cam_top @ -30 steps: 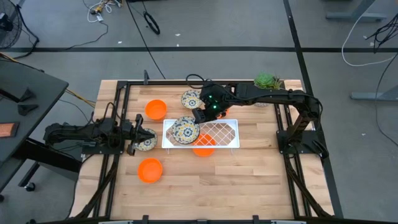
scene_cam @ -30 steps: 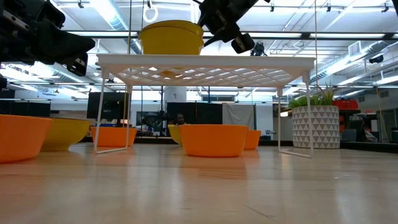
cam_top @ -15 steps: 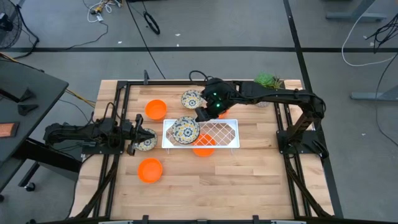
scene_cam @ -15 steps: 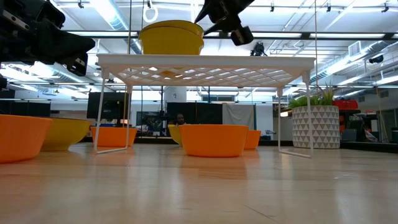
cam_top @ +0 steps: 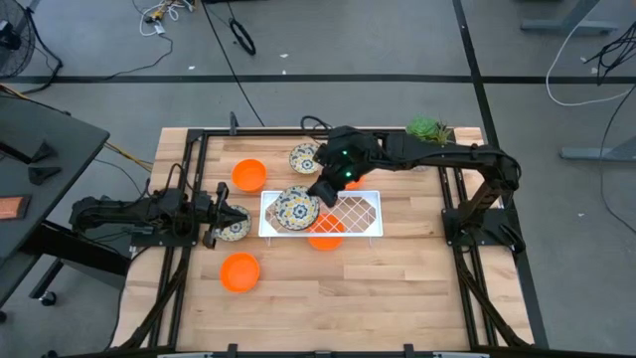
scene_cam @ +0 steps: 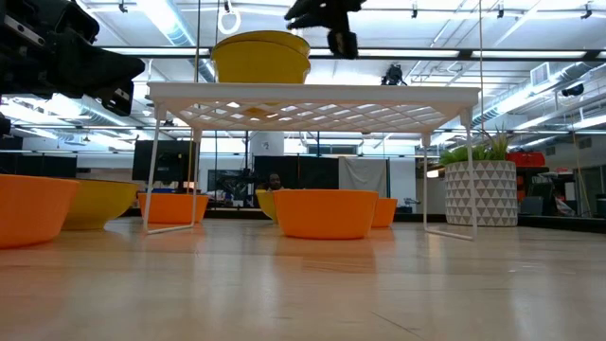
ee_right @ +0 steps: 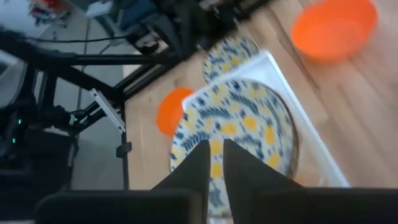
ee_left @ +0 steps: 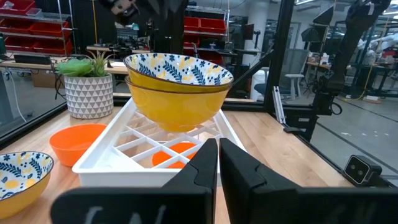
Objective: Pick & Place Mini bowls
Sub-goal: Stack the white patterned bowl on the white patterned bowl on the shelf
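Two stacked patterned mini bowls (cam_top: pixel 296 207) (ee_left: pixel 177 78) rest on the left end of a white lattice rack (cam_top: pixel 348 212). My right gripper (cam_top: pixel 320 191) (ee_right: pixel 212 158) hovers shut just above and beyond them, tipped downward, holding nothing. An orange mini bowl (cam_top: pixel 326 235) sits under the rack. Three more orange ones (cam_top: pixel 248 174) (cam_top: pixel 239 270) and two patterned ones (cam_top: pixel 305 157) (cam_top: pixel 235 227) stand on the table. My left gripper (cam_top: pixel 214 217) (ee_left: pixel 218 162) waits shut and level at the table's left, beside the near patterned bowl.
A potted green plant (cam_top: pixel 427 129) stands at the far right corner. A black frame (cam_top: pixel 199 139) borders the wooden table. Bare wood lies toward the near edge and right of the rack.
My right gripper has risen away from the stacked bowls on the rack and rolled about its own axis, and its fingers have drawn together. The bowls stay on the rack.
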Tool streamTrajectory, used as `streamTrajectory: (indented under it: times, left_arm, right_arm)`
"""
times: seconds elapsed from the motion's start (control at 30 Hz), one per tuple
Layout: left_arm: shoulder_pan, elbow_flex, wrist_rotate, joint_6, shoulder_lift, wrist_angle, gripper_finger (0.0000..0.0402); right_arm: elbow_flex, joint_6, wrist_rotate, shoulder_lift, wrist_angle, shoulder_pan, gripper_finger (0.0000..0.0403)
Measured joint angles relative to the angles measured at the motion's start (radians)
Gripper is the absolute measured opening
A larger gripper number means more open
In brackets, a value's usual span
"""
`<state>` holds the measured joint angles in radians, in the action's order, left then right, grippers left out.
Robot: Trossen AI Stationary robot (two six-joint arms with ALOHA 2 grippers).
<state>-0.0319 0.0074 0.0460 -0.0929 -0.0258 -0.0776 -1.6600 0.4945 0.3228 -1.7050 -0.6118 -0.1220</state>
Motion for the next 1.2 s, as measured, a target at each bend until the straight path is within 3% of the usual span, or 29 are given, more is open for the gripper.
streamTrajectory:
  times: [0.23, 0.83, 1.2]
  left_arm:
    - [0.000, 0.000, 0.000, 0.000, 0.000, 0.000, 0.0023]
    - [0.000, 0.000, 0.000, 0.000, 0.000, 0.000, 0.0023]
    - [0.000, 0.000, 0.000, 0.000, 0.000, 0.000, 0.0023]
  right_arm:
    - [0.000, -0.204, 0.000, 0.000, 0.061, 0.025, 0.0004]
    - [0.001, -0.442, -0.027, 0.001, 0.086, 0.011, 0.0001]
    - [0.212, -0.426, -0.068, 0.082, 0.348, 0.011, 0.0000]
